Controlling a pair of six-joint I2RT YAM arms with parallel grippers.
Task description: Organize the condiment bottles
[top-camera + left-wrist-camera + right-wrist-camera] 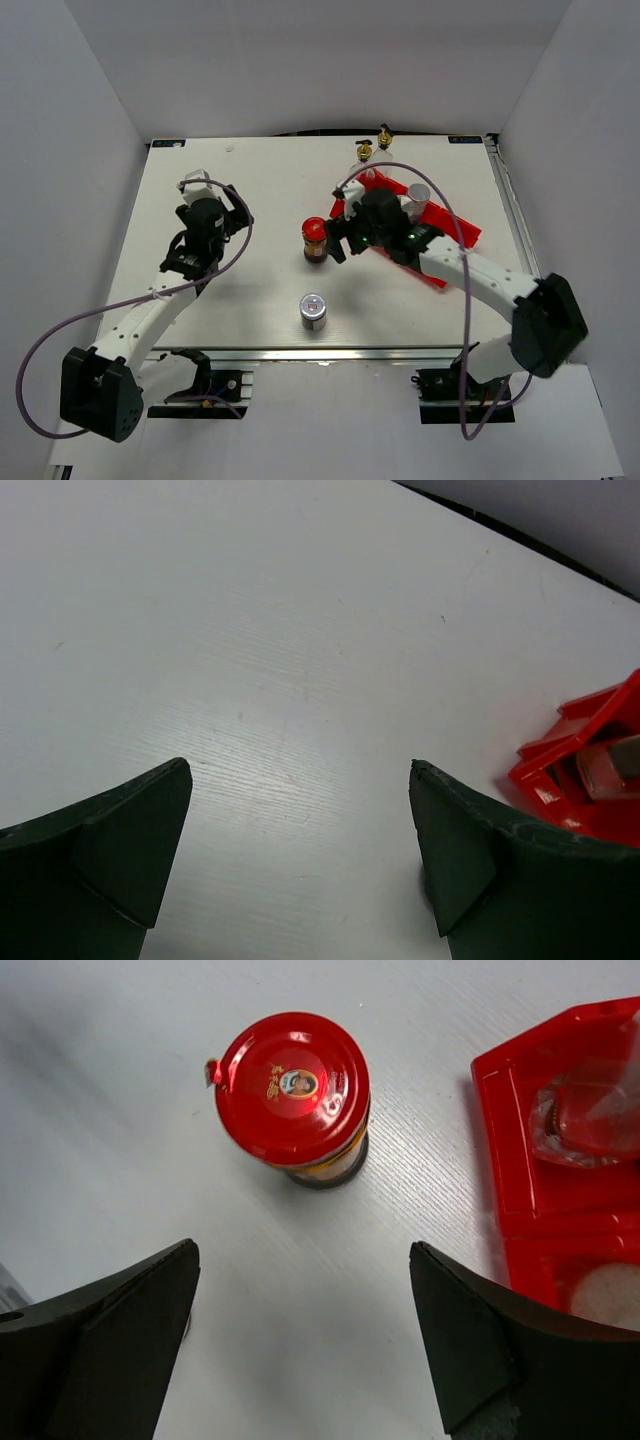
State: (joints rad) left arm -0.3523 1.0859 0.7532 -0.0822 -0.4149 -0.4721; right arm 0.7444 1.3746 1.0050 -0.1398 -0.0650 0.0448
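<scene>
Two stragglers, the red-lidded jar (292, 1085) and a silver-capped shaker (314, 310), stand outside the red tray (455, 232) (other bottles appear placed) as the right gripper (300, 1290) hovers empty and wide beside the jar, the left gripper (300, 820) likewise open.

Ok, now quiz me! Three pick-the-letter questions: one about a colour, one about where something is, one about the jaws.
1. The tray is: A blue, B red, C green.
2. The jar stands: A in the tray, B on the floor, C on the table.
3. The right jaws are: A open and empty, B shut on the jar, C shut on the tray.

Answers:
1 B, its walls are bright red.
2 C, white table shows all round it.
3 A, they stand wide apart, with the jar out ahead of them.
</scene>
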